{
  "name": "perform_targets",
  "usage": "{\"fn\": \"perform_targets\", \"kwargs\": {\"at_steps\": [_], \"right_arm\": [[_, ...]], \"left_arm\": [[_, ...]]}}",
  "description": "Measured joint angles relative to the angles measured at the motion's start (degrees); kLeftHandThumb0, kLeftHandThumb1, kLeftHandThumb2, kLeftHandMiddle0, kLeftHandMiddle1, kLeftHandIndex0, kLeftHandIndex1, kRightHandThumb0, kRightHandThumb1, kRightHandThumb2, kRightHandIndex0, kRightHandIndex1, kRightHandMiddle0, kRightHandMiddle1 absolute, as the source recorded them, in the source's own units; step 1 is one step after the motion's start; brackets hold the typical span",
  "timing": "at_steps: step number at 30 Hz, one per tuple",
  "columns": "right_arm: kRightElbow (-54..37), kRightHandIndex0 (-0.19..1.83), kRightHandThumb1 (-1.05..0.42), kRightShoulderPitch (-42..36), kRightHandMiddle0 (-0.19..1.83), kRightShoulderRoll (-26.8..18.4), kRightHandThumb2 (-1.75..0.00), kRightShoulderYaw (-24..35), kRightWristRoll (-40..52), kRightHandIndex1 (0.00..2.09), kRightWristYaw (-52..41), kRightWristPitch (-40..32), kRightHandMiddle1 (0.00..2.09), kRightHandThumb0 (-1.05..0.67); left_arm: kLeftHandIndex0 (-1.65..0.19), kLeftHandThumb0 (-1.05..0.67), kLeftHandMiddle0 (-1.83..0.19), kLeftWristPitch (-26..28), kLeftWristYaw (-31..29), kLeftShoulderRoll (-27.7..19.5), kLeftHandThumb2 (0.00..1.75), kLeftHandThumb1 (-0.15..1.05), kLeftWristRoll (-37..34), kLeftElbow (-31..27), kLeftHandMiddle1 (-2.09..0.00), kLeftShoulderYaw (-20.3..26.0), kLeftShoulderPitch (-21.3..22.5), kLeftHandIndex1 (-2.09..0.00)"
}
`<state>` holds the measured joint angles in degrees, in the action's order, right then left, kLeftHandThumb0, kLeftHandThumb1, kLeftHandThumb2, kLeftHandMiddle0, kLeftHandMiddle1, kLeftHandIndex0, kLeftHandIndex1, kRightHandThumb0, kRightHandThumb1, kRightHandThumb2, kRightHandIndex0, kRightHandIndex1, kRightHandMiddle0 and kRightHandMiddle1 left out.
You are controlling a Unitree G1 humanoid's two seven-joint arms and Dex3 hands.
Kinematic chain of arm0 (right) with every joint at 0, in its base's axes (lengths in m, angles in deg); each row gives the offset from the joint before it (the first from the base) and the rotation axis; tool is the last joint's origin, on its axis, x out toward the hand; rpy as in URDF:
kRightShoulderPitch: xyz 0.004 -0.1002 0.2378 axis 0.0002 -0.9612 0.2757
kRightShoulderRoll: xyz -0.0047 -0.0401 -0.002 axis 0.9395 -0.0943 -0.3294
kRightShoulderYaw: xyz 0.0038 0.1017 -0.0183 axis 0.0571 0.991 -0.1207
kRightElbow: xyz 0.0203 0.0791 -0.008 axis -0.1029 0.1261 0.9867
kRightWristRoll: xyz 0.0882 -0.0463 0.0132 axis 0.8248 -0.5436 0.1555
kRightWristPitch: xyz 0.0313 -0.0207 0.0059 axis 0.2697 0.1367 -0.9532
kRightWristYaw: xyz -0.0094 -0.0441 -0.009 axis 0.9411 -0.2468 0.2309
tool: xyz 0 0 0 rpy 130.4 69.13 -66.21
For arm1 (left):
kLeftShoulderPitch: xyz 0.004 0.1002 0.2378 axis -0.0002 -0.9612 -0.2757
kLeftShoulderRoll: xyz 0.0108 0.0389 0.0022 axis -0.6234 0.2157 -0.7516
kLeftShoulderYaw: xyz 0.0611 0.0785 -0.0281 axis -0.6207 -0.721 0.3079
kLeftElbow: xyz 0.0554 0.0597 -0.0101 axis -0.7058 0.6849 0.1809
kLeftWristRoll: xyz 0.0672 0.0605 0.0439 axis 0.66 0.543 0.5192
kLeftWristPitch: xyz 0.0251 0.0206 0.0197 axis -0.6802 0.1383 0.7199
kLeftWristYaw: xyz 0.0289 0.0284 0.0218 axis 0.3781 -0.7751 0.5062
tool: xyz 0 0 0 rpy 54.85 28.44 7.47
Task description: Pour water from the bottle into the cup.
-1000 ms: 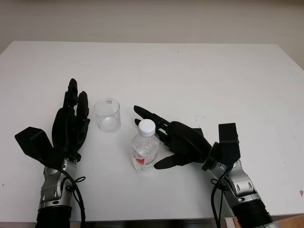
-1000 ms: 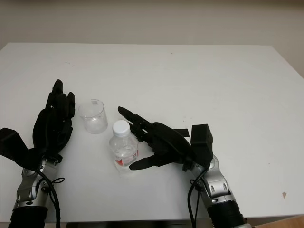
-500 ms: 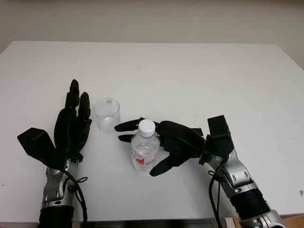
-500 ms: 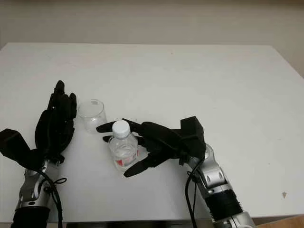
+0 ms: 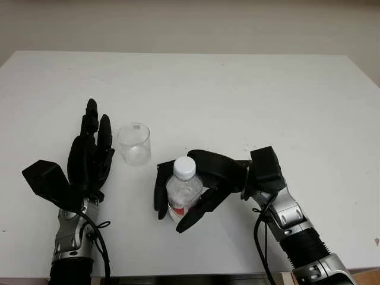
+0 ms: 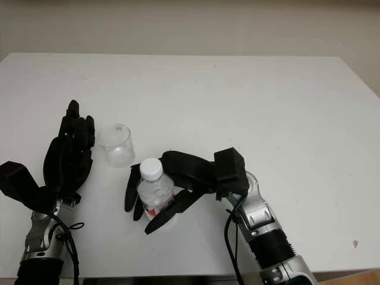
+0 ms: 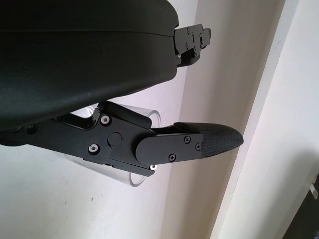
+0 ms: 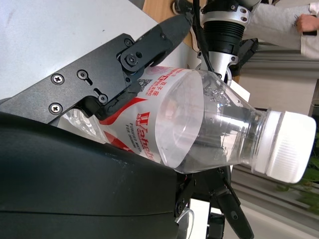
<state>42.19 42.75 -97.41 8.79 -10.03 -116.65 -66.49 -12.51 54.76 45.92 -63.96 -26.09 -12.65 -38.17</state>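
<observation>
A small clear water bottle [image 5: 181, 189] with a white cap [image 8: 286, 145] and a red label stands upright near the front of the white table [image 5: 249, 89]. My right hand [image 5: 176, 208] is wrapped round it from the right, fingers curled over its far and left side, thumb under its near side. In the right wrist view the bottle [image 8: 194, 119] lies against the palm. A clear empty cup [image 5: 134, 144] stands upright just left of and behind the bottle. My left hand [image 5: 90, 153] is open beside the cup's left, apart from it; the cup [image 7: 147, 117] shows behind its fingers [image 7: 199, 142].
The tabletop runs wide and bare behind and to the right of the bottle. Its front edge lies just below both forearms. A pale wall stands behind the table's far edge.
My right hand has swung left and its fingers have closed round the bottle, which stays upright in about the same place. The left hand and the cup have barely moved.
</observation>
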Motion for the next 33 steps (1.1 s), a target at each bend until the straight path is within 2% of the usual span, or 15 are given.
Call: {"fn": "perform_targets", "kwargs": {"at_steps": [3,7,12,17,22,23,25,27,30,33], "right_arm": [[-0.6,1.49,-0.89,-0.9,1.23,0.4,-0.06,0.0,-0.4,2.09,2.2,0.1,2.09,-0.42],[-1.2,1.67,-0.95,-2.5,1.57,1.3,-0.07,0.2,-1.8,2.09,6.7,2.9,2.09,-0.23],[-1.5,1.82,-1.04,-4.0,1.81,3.3,-0.16,1.2,-3.4,2.09,14.3,3.4,2.09,-0.1],[-1.0,1.83,-1.02,-3.5,1.83,5.7,-0.17,3.1,-6.5,2.09,24.3,2.3,2.09,-0.08],[5.2,1.83,-1.04,2.6,1.83,7.6,-0.19,5.5,-11.6,2.09,35.2,5.6,2.09,-0.12],[7.1,1.83,-1.0,4.4,1.83,7.9,-0.29,5.8,-12.9,2.09,37.4,6.4,2.09,-0.12],[10.6,1.83,-0.79,7.9,1.83,7.9,-0.69,6.1,-15.8,2.09,41.1,7.9,2.09,-0.09],[14.6,1.83,-0.7,11.3,1.83,7.6,-0.83,6.1,-18.9,2.09,44.6,10.5,2.09,-0.07],[21.6,1.78,-0.69,16.2,1.73,7.2,-0.82,5.8,-22.8,2.09,49.3,15.0,2.09,-0.05],[29.3,1.68,-0.79,20.4,1.52,6.5,-0.64,5.3,-26.3,2.09,53.6,18.9,2.09,-0.09]], "left_arm": [[0.15,-0.71,0.17,0.0,-0.2,0.0,0.44,1.05,0.0,0.0,-0.05,0.1,0.0,-0.05],[0.15,-0.71,0.16,0.0,-0.3,0.0,0.44,1.05,0.0,0.0,-0.05,0.1,0.0,-0.06],[0.14,-0.71,0.15,0.0,-0.3,0.0,0.43,1.05,0.0,0.0,-0.06,0.2,0.0,-0.06],[0.14,-0.71,0.15,0.0,-0.3,-0.1,0.44,1.05,0.0,0.0,-0.06,0.3,0.0,-0.06],[0.14,-0.71,0.15,0.1,-0.3,-0.1,0.44,1.05,0.0,0.0,-0.05,0.3,0.0,-0.06],[0.14,-0.71,0.15,0.2,-0.3,-0.1,0.43,1.05,0.0,0.0,-0.05,0.3,0.0,-0.06],[0.14,-0.71,0.16,0.4,-0.3,-0.1,0.44,1.05,0.0,0.0,-0.05,0.3,0.0,-0.05],[0.15,-0.71,0.16,0.5,-0.3,-0.1,0.44,1.05,0.0,0.0,-0.05,0.3,0.0,-0.05],[0.15,-0.72,0.16,0.5,-0.3,0.0,0.45,1.05,0.0,0.0,-0.05,0.2,0.0,-0.05],[0.15,-0.71,0.16,0.5,-0.3,0.0,0.45,1.05,-0.1,0.0,-0.05,0.2,0.0,-0.05]]}}
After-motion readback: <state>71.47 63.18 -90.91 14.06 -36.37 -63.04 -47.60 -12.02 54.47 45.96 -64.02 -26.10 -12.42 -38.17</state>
